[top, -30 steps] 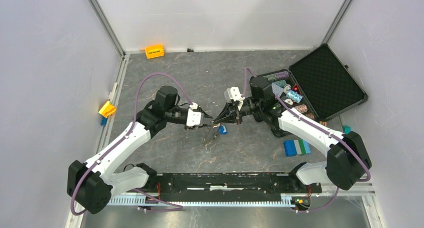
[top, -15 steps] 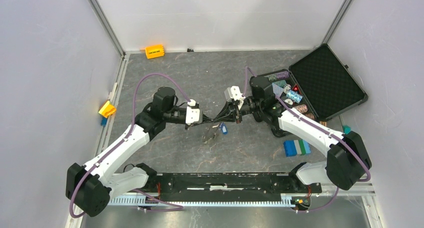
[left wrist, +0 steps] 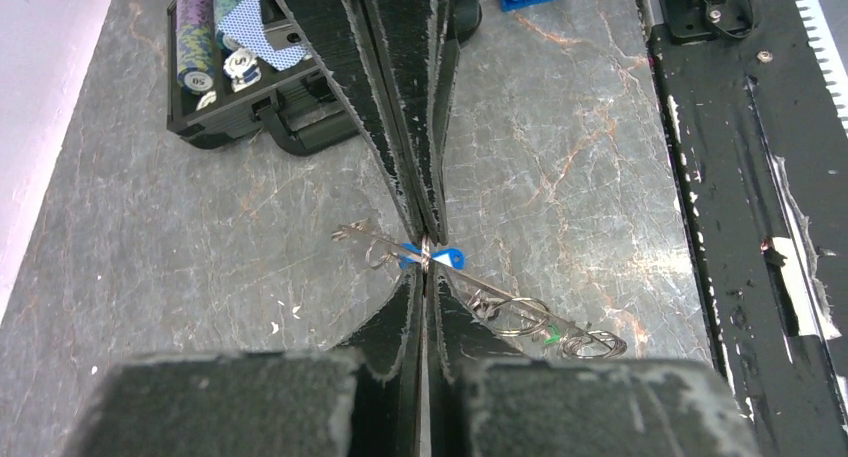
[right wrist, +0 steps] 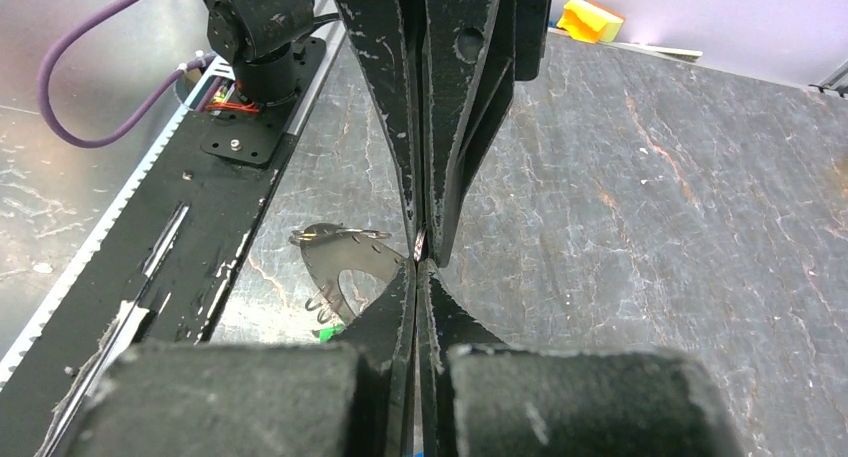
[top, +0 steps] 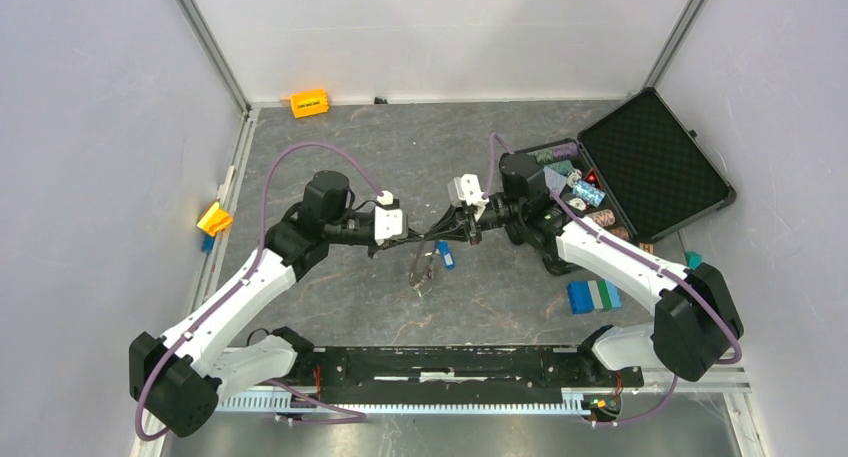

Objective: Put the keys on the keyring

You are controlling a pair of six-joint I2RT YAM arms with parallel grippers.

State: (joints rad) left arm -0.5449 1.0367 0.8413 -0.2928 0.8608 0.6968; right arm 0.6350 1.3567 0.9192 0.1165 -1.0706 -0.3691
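Our left hand [left wrist: 422,274] has just closed, tip to tip with our right hand [left wrist: 428,237], which stays clamped on the keyring [right wrist: 345,262] over the table [left wrist: 560,157]. Whether the left pinches the ring or the blue-tagged key [left wrist: 445,258], we cannot tell. Threading looks close.

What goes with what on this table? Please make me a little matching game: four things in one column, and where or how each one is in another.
Things:
1. orange block
2. black case
3. left gripper
4. blue key tag

Place or state:
a. lid open, over on the right
b. shut on the keyring, tip to tip with the right gripper
c. right beside the spot where the fingertips meet
d. by the far wall

Pairs: 1-d, 2-a, 3-b, 4-c
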